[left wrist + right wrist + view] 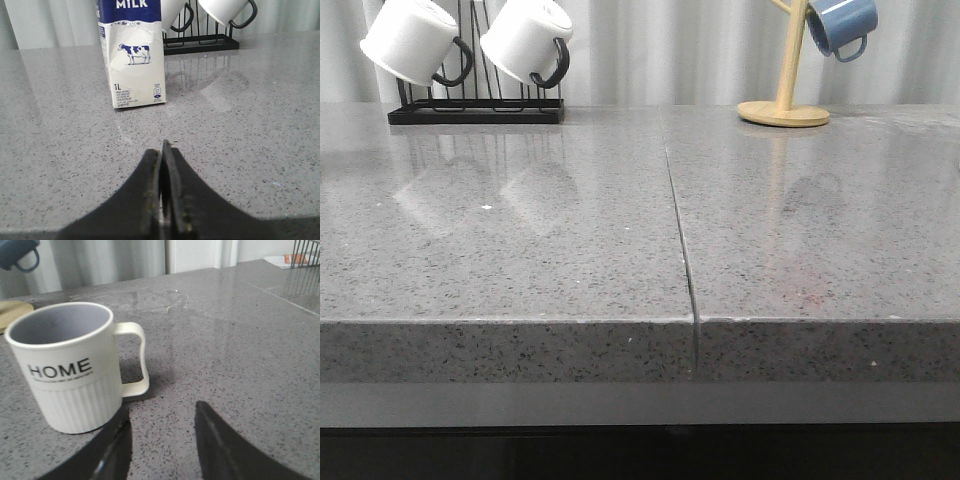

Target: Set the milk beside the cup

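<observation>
Milk (132, 52) upright, bare countertop (240, 130) before closed left gripper (165, 200).

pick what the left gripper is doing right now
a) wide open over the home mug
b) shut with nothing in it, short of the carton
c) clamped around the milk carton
b: the left gripper has its fingers pressed together with nothing between them, and the milk stands upright on the counter beyond it, untouched.

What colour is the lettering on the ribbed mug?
Black "HOME" lettering on the cream-white cup, clearest in the right wrist view.
</observation>
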Controlling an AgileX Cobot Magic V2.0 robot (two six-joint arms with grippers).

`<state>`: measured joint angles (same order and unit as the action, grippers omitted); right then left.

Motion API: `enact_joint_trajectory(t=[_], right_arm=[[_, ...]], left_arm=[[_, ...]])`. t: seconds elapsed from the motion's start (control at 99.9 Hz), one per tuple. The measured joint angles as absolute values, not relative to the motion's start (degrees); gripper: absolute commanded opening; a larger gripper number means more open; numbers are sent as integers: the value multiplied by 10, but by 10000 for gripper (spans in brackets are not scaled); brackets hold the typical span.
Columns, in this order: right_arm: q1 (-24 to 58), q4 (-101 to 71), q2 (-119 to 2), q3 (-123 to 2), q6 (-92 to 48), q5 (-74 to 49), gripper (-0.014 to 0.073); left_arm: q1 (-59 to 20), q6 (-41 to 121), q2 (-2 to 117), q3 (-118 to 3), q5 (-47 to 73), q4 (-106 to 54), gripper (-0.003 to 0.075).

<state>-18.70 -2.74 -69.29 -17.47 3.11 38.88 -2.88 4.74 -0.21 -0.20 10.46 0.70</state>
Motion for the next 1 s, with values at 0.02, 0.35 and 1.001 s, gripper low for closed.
enact_joint_trajectory(t=[0.02, 0.35, 1.001], right_arm=[[-188, -27, -705, -176, 31, 398, 326], [-188, 14, -826, -229, 31, 453, 326], [-188, 21, -970, -374, 31, 453, 198]], left_arm=[[-29, 47, -2, -2, 105, 7, -20], [-29, 47, -2, -2, 105, 7, -20], [-29, 47, -2, -2, 105, 7, -20]])
